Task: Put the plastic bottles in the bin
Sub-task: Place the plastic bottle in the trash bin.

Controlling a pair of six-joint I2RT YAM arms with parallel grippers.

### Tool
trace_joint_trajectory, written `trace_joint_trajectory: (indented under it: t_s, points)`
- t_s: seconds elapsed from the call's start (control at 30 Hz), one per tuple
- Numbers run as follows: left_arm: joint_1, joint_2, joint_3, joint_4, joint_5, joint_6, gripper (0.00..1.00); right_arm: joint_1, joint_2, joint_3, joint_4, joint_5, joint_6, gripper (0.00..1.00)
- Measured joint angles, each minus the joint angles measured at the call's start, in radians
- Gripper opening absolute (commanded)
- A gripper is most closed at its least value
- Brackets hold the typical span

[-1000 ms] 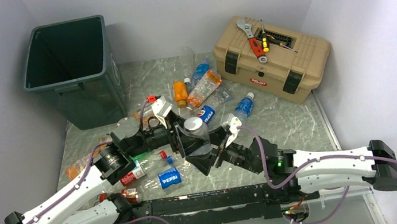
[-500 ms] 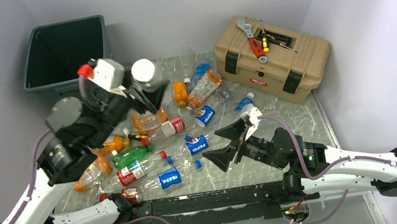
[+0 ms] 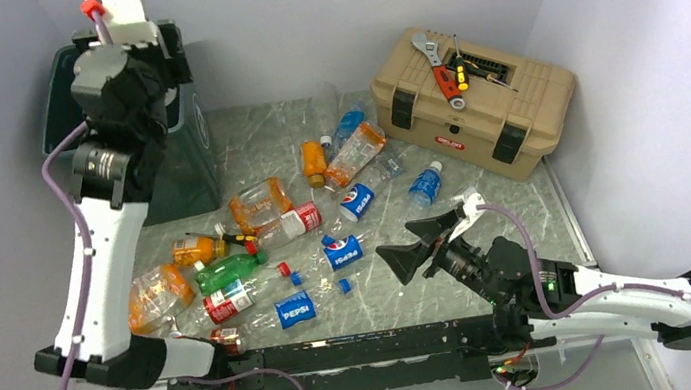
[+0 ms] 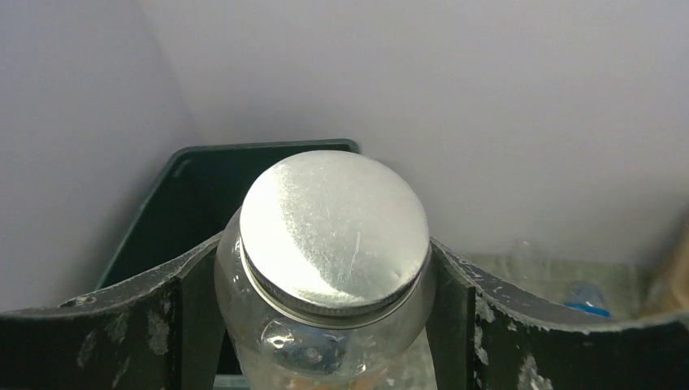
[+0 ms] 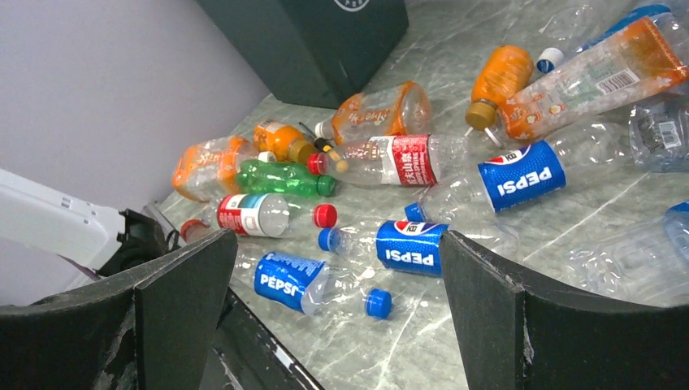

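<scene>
My right hand (image 5: 337, 252) hangs spread wide and empty, well right of the tall dark green plastic bin (image 3: 199, 164). Between it and the bin, loose clear, orange and green plastic bottles (image 3: 230, 271) lie flat on the marbled grey surface (image 3: 484, 207), long axes every which way. At the bin's mouth my left hand (image 4: 325, 276) pinches a clear round plastic bottle with a silver cap (image 4: 335, 227), cap facing up and its long axis running toward the bin. Only the left wrist view shows it; from above, the arm hides it.
</scene>
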Motion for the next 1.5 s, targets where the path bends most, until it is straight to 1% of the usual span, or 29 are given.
trace_joint_trajectory:
  t_s: [0.17, 0.33, 0.57, 0.7, 0.8, 0.83, 0.93, 1.0, 1.03, 1.2, 1.27, 1.33, 1.4, 1.5]
  points:
    - [0.183, 0.127, 0.112, -0.018, 0.042, -0.099, 0.16, 0.0, 0.017, 0.0, -0.026, -0.039, -0.002, 1.0]
    - [0.312, 0.209, 0.121, -0.005, 0.075, -0.188, 0.17, 0.0, -0.01, -0.035, -0.043, -0.083, 0.0, 1.0]
    - [0.411, 0.275, 0.056, 0.003, 0.141, -0.289, 0.22, 0.0, -0.091, -0.075, -0.074, -0.081, -0.005, 1.0]
    - [0.439, 0.312, 0.039, 0.001, 0.166, -0.315, 0.29, 0.0, -0.106, -0.076, -0.081, -0.076, -0.009, 1.0]
    - [0.44, 0.321, 0.024, 0.001, 0.183, -0.317, 0.35, 0.0, -0.106, -0.08, -0.083, -0.071, -0.01, 1.0]
    - [0.44, 0.321, 0.022, 0.0, 0.186, -0.316, 0.4, 0.0, -0.105, -0.082, -0.087, -0.069, -0.011, 1.0]
    - [0.44, 0.321, 0.018, 0.002, 0.2, -0.317, 0.67, 0.0, -0.101, -0.085, -0.095, -0.062, -0.011, 1.0]
    - [0.44, 0.321, 0.018, 0.002, 0.203, -0.317, 0.94, 0.0, -0.098, -0.085, -0.102, -0.054, -0.011, 1.0]
    - [0.44, 0.321, 0.018, 0.002, 0.204, -0.318, 0.99, 0.0, -0.098, -0.085, -0.106, -0.051, -0.011, 1.0]
    - [0.426, 0.31, 0.032, -0.002, 0.226, -0.333, 0.99, 0.0, -0.097, -0.085, -0.114, -0.037, -0.011, 1.0]
    - [0.394, 0.294, 0.051, -0.004, 0.229, -0.328, 0.99, 0.0, -0.089, -0.084, -0.114, -0.025, -0.011, 1.0]
    - [0.329, 0.264, 0.076, -0.007, 0.228, -0.305, 0.99, 0.0, -0.072, -0.081, -0.114, -0.018, -0.011, 1.0]
    - [0.24, 0.222, 0.1, -0.007, 0.234, -0.281, 0.99, 0.0, -0.044, -0.073, -0.115, -0.008, -0.011, 1.0]
    - [0.112, 0.129, 0.108, -0.023, 0.298, -0.261, 0.99, 0.0, 0.012, -0.042, -0.126, 0.044, 0.0, 1.0]
